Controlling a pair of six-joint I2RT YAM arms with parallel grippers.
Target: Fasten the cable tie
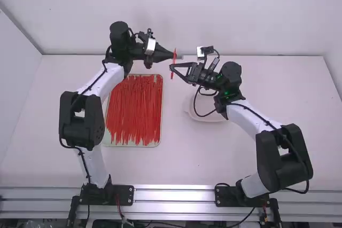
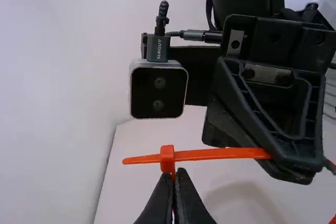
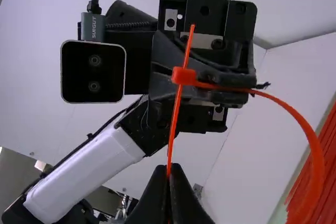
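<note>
While both arms meet in mid-air over the far half of the table [image 1: 299, 94], the red cable tie [image 1: 172, 73] hangs between the two claws, clear of the surface.

Tie, look of it: thin orange-red plastic strap with a small square head [image 3: 184, 74]. The strap passes the head, and a short pointed tip [image 3: 191, 29] sticks out beyond it. From the head, the rest of the strap sweeps away in a wide curved loop [image 3: 304, 124]. Whether the tip is locked in the head, cannot tell.

Left gripper [image 2: 173, 174]: fingers pressed together, no gap showing, pinching the tie right at the head. From the left wrist view the strap runs crosswise above the fingertips, the tip to one side and the long part going into the other claw.

Right gripper [image 3: 168, 170]: fingers likewise closed tight, nipping the straight run of strap a little way from the head. The two claws sit very near each other, tip to tip, the left one slightly farther from the bases.

Below on the table: a flat tray [image 1: 156, 143] loaded with many spare ties [image 1: 133, 110] of the same red, lying roughly parallel, beside the left arm. A white dish [image 1: 192, 115] sits under the right arm's forearm, just beside the tray.
</note>
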